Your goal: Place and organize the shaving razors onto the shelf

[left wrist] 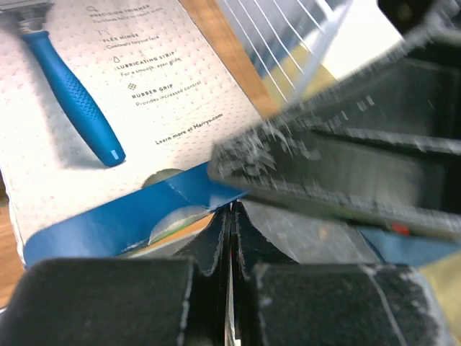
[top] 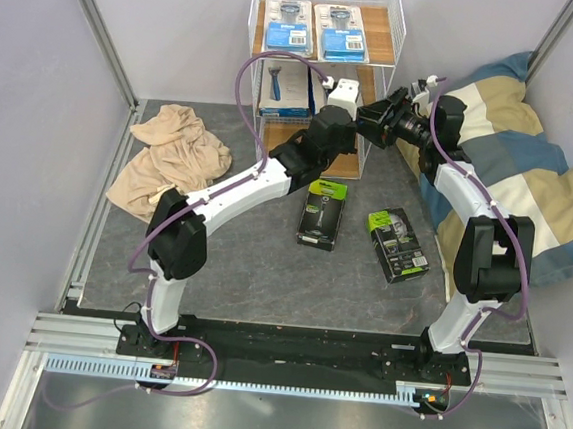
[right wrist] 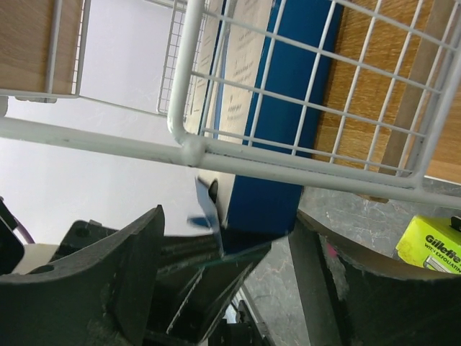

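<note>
My left end effector (left wrist: 230, 216) is clamped on a white razor pack (left wrist: 130, 101) at the shelf (top: 380, 42), at the tabletop's far edge.
I grip its blue bottom flap, probably to stand it on the middle board. My right end effector (right wrist: 229, 216), spread apart, brackets that edge through the wire, likely steadying it. From above, the arms hide the pack; two black-and-green boxes (top: 322, 214) lie mid-tabletop.
</note>
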`<state>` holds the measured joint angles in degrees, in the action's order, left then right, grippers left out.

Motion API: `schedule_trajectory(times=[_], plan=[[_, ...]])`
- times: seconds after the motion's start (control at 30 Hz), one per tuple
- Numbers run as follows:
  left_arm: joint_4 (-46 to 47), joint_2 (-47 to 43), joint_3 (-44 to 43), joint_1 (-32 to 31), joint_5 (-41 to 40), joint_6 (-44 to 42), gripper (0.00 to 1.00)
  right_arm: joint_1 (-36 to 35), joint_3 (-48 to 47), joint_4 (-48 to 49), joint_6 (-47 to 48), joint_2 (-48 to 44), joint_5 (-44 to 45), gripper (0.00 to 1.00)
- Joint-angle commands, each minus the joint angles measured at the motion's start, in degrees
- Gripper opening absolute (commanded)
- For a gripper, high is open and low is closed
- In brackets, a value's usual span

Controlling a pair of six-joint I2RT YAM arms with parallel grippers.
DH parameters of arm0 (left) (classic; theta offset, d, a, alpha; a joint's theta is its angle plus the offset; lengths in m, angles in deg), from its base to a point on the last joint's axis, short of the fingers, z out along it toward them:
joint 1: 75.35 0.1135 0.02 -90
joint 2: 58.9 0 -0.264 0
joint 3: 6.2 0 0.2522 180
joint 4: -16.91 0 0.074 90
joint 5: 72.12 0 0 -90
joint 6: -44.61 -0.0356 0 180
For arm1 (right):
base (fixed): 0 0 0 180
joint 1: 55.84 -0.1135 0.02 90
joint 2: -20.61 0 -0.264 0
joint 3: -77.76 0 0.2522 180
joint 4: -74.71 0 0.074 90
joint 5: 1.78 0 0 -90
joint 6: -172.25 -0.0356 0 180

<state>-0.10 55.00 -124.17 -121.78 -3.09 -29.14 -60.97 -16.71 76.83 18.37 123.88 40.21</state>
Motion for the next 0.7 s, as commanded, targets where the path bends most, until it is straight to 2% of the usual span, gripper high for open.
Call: schedule_trajectory(times=[0.0, 0.23, 0.47, 0.6, 0.67], plan=[[-0.8, 1.6, -4.9, -0.1, -7.4, -2.8, 0.02, 0.3, 0.6, 2.1, 0.3, -2.1, -1.3, 0.77], [-0.9, 3.2, -6.5, -0.1, -12.8, -3.2, 0.02, 1.1, 3.3, 1.1, 1.6, -6.0, -1.0, 0.8], [-2.7, 5.1, -10.1, 0.4, -14.8, -4.0, 0.02, 1.2, 5.7, -2.4, 5.1, -10.6, 0.2, 0.83], [-1.7, 3.6, -8.1, 0.3, -13.1, -3.2, 0.02, 1.2, 8.2, -3.6, 6.2, -12.9, 0.5, 0.84], [0.9, 1.2, -4.1, 0.2, -11.4, -3.1, 0.02, 1.1, 9.1, -4.2, 6.9, -14.3, 0.6, 0.85]])
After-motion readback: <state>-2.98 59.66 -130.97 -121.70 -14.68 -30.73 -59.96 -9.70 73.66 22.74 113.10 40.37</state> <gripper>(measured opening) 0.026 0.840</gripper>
